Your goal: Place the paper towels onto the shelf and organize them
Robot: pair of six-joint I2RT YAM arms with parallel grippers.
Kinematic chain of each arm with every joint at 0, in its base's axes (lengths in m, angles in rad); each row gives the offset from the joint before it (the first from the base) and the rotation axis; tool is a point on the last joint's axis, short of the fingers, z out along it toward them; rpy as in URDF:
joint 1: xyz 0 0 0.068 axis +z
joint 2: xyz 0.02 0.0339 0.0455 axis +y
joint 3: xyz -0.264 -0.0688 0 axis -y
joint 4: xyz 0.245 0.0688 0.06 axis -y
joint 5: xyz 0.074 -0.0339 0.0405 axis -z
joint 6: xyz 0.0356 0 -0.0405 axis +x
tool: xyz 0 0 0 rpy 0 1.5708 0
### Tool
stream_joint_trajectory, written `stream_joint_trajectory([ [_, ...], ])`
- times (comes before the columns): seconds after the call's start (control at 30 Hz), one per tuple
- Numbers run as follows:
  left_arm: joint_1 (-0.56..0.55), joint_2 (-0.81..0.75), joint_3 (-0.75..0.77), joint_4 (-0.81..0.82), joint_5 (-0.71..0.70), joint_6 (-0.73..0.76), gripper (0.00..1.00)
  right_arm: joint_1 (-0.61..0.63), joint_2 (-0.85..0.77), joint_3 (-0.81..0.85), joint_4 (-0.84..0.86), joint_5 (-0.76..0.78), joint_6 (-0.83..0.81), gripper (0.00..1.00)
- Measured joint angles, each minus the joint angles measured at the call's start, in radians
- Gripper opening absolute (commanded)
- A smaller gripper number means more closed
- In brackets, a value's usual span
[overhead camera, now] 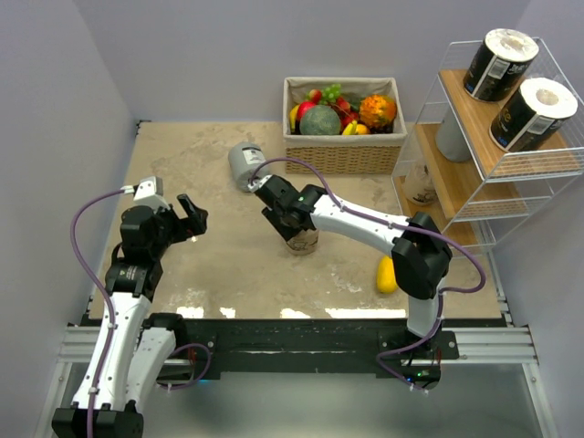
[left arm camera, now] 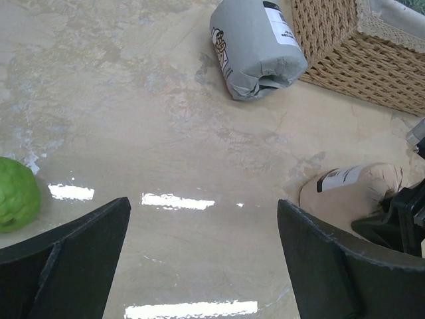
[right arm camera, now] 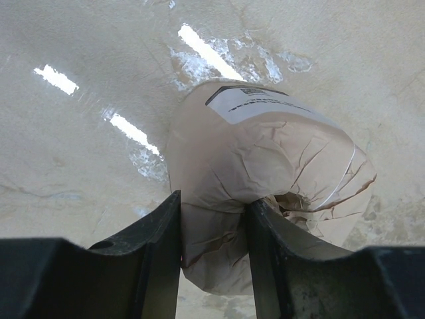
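My right gripper (overhead camera: 294, 222) is shut on a tan paper towel roll (overhead camera: 304, 243) at the middle of the table. In the right wrist view the fingers (right arm camera: 159, 246) pinch the crumpled end of the tan roll (right arm camera: 265, 146). A grey roll (overhead camera: 246, 165) lies on its side behind it, also seen in the left wrist view (left arm camera: 255, 46). Two black rolls (overhead camera: 499, 64) (overhead camera: 532, 113) lie on the top board of the white wire shelf (overhead camera: 461, 173). My left gripper (overhead camera: 193, 217) is open and empty (left arm camera: 202, 256) at the left, with the tan roll (left arm camera: 352, 193) to its right.
A wicker fruit basket (overhead camera: 342, 151) stands at the back, beside the grey roll (left arm camera: 345, 60). A yellow mango (overhead camera: 387, 274) lies near the front right. A green fruit (left arm camera: 16, 193) lies left of my left gripper. Grey and tan shapes sit on the lower shelf boards.
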Motion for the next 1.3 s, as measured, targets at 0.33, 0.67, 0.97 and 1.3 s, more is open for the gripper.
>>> stream_joint_trajectory([
  [0.33,-0.003,0.000,0.000,0.000,-0.007,-0.001,0.98,-0.037,-0.008,-0.003,-0.066,0.138,-0.042,0.35],
  [0.67,-0.003,0.011,0.000,0.000,-0.015,-0.001,0.98,-0.239,-0.133,-0.071,-0.134,0.350,-0.071,0.33],
  [0.97,-0.003,0.022,0.000,-0.001,-0.016,-0.001,0.98,-0.359,-0.150,-0.130,-0.171,0.418,-0.065,0.33],
  [1.3,-0.003,0.013,0.000,-0.001,-0.017,-0.001,0.98,-0.512,-0.238,-0.299,-0.093,0.419,-0.097,0.33],
])
